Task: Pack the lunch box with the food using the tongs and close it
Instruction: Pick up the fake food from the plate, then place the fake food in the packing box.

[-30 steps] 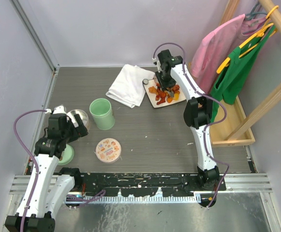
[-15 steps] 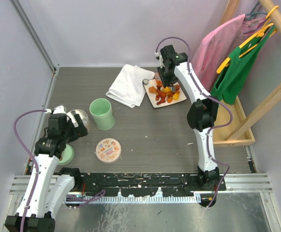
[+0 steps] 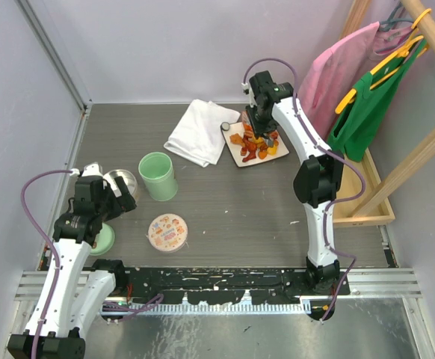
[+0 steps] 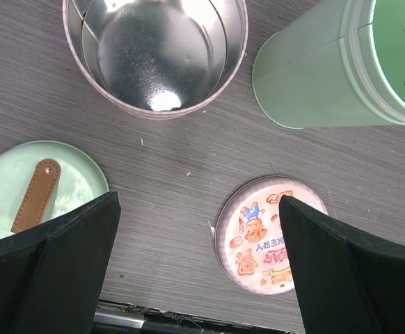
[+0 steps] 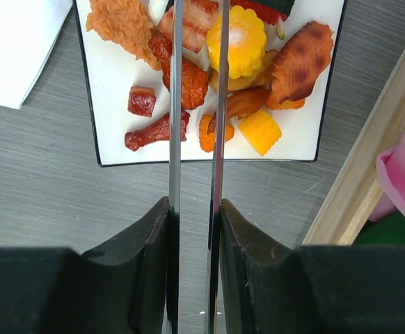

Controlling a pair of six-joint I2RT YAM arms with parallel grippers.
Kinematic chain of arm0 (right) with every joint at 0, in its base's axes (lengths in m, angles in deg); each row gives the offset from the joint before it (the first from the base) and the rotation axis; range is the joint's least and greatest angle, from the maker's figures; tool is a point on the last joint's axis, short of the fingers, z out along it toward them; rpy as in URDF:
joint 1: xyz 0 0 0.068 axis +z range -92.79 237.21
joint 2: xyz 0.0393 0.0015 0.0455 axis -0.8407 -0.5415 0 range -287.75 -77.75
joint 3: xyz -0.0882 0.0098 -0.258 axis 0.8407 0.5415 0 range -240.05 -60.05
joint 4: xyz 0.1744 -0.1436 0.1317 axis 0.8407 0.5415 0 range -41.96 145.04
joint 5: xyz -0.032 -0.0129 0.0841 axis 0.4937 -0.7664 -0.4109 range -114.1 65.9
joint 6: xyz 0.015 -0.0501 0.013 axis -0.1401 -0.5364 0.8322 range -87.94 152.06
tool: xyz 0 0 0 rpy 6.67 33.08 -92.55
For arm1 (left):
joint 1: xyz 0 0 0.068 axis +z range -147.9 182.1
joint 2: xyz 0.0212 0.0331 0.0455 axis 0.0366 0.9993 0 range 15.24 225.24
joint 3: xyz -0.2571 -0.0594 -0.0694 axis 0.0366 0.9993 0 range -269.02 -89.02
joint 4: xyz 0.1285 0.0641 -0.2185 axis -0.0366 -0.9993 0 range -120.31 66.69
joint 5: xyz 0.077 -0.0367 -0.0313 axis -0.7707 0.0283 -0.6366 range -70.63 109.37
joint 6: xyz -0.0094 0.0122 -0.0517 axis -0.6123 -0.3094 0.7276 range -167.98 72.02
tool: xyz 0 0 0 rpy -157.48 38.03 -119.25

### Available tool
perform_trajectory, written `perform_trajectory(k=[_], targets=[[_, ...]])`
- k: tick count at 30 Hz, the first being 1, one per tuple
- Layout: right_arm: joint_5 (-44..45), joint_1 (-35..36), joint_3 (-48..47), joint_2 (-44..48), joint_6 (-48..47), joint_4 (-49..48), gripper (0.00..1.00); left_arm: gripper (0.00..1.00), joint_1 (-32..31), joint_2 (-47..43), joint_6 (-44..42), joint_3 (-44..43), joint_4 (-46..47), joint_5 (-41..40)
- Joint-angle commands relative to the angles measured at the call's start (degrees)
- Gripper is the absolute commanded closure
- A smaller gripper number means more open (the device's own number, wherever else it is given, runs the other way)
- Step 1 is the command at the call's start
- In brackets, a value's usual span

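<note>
Grey tabletop [image 5: 49, 181], plate [image 5: 112, 111] of food [image 5: 239, 42] just beside wooden frame [image 5: 359, 174], tongs [image 5: 175, 139] overhead.

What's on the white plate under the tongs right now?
Food: corn, a small drumstick, reddish and orange pieces heaped on the plate. The tongs cross the heap, hiding strips of it; the plate's far edge is out of frame.

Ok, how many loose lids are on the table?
2. A mint-green lid with a brown strap lies in front of the steel cup; a cartoon-printed lid lies right of it, in front of the green container. No others visible.
</note>
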Motion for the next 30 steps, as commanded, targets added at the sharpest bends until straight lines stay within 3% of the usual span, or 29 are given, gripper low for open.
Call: perform_trajectory(k=[1,14,30], targets=[[1.3,0.5,0.1,7.2,1.2,-1.0,0.93,0.02,-0.3,-0.8,-0.8,-0.2,2.7,0.6],[1.9,1.5,7.7,14.4,2.7,-3.5,0.94,0.02,-0.2,-1.0,-0.9,-0.2,2.8,0.7],[0.5,2.4,9.1,19.0,3.8,-3.2,0.94,0.02,-0.2,-1.4,-0.9,-0.2,2.7,1.2]])
